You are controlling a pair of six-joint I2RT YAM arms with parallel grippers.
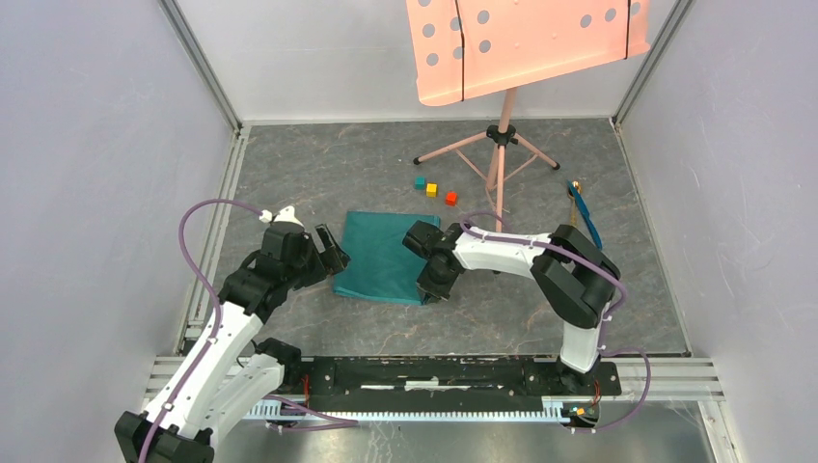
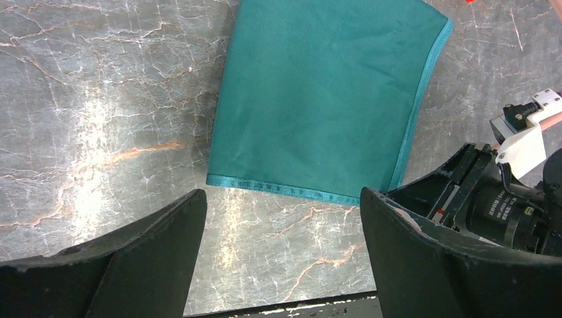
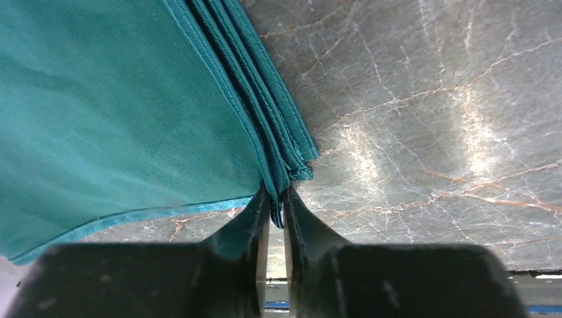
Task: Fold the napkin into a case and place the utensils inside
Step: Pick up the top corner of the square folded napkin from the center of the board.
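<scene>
I have the napkin (image 1: 386,256) just left of centre in the overhead view. It is a teal-green woven cloth, folded into a rough rectangle and lying flat on the grey, white-veined marbled tabletop (image 1: 318,174).

On the right wrist camera the napkin (image 3: 119,112) fills the upper left of the frame and its fine weave is plain to see. The stitched hems stack in several ribbed layers that run down to a corner at centre. The right jaws are clenched on that layered corner, with their black tapered fingers (image 3: 248,228) almost together and the hem edges pinched between them.

The left jaws are released and spread wide. On the left wrist camera their matte black curved fingers (image 2: 152,258) sit in the lower corners. The smooth napkin (image 2: 318,93) lies beyond them, untouched, with its hemmed edge nearest.

The utensils (image 1: 585,220) lie well apart from the cloth, at centre right of the overhead view. One is a thin bright blue strip, and a golden-brown tip shows at its upper end.

Three small cubes (image 1: 431,189), teal, yellow and red-orange, form a slanted row above the napkin. They sit near the tripod foot of a pink perforated stand (image 1: 521,43).
</scene>
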